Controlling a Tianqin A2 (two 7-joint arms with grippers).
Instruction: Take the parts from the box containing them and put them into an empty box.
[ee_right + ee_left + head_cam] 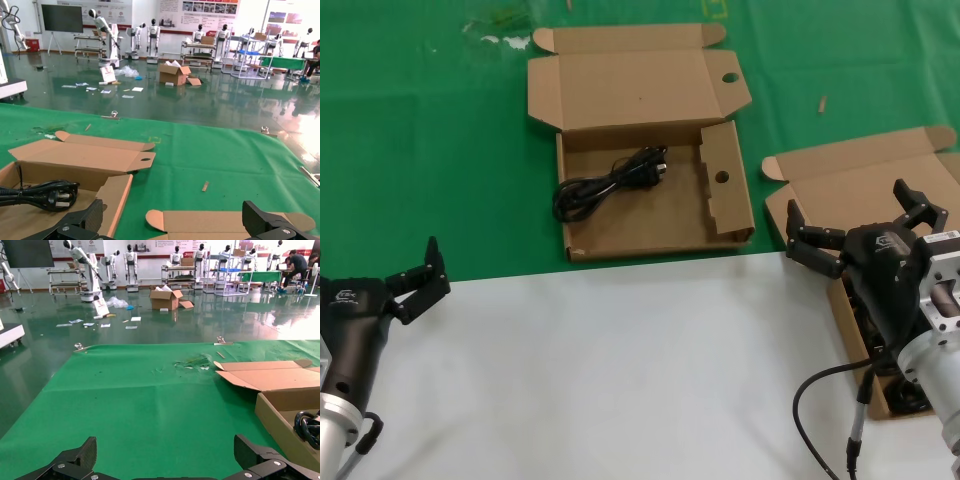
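The box with round holes [732,215] lies open at the middle back, and one coiled black cable [610,185] rests on its floor. In the left wrist view this cable [308,428] peeks over the box wall [280,422]. It also shows in the right wrist view as a black cable [45,195] under the holed lid [80,156]. The plain-lidded box [850,185] sits at the right, mostly hidden by my right arm; dark parts [905,398] show inside it. My right gripper [860,228] hangs open above this box, holding nothing. My left gripper [418,283] is open at the near left.
A white sheet [620,370] covers the near half of the table and green cloth [420,150] the far half. Small scraps [505,40] lie on the cloth at the back. Beyond the table is an open hall floor with a cardboard box [175,74].
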